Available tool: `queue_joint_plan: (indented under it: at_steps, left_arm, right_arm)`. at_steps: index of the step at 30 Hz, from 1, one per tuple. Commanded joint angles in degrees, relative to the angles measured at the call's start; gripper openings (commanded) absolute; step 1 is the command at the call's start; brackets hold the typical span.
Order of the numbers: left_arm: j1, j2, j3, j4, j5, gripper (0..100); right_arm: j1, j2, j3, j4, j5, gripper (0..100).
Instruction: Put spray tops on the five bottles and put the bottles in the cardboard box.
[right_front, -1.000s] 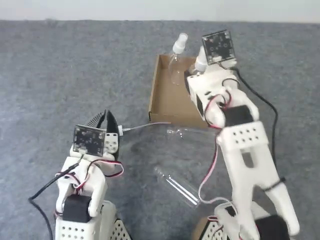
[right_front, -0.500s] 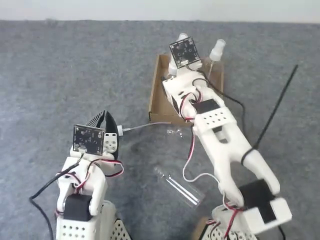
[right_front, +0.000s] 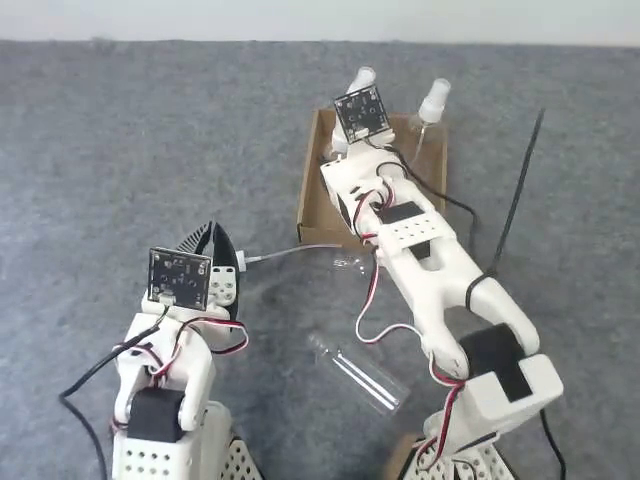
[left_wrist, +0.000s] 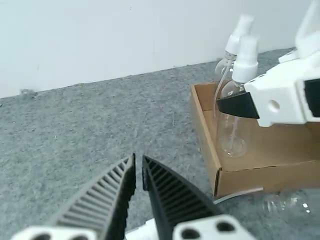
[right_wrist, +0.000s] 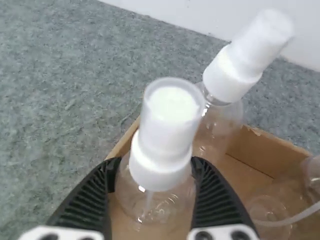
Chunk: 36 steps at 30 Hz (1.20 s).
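- Right claw (right_wrist: 156, 174): closed round the shoulder of a capped bottle (right_wrist: 150, 205). The bottle is upright, long axis vertical, directly below the claw.
- The bottle is inside the cardboard box (right_front: 304, 195), on the left-arm side, toward the far wall. Base at or just above the box floor; cannot tell which.
- Judgement: release needs only a straight-down set and jaw opening.
- Second capped bottle (right_front: 434, 101) stands near it in the box.
- Left claw (left_wrist: 138, 165): all but closed, empty, well apart from the box.

I have open grey carpet (right_front: 150, 130) left of the shallow brown cardboard box (right_front: 308, 180). My white right arm (right_front: 430, 265) spans it; upright clear plastic bottles (right_front: 434, 102) crowd its far end.
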Motion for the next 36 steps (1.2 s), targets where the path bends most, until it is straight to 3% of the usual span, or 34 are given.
queue_joint_plan:
  at_steps: [1, 18, 25, 36]
  left_arm:
    - [0.00, -0.88, -0.40, -1.58, 0.35, 1]
    - [-0.09, -0.88, -0.40, -1.58, 0.35, 1]
    - [-0.09, -0.88, -0.40, -1.58, 0.35, 1]
    - [-0.18, -0.88, -0.31, -1.58, 0.35, 1]
  right_arm:
    - [-0.48, 0.04, -3.52, -1.01, -0.26, 0.9]
    - [-0.57, 0.13, -3.25, -0.40, -0.18, 1.5]
    - [-0.57, 0.13, -3.16, -0.31, -0.18, 15.1]
    - [-0.66, -0.40, -3.16, -0.31, -0.18, 15.6]
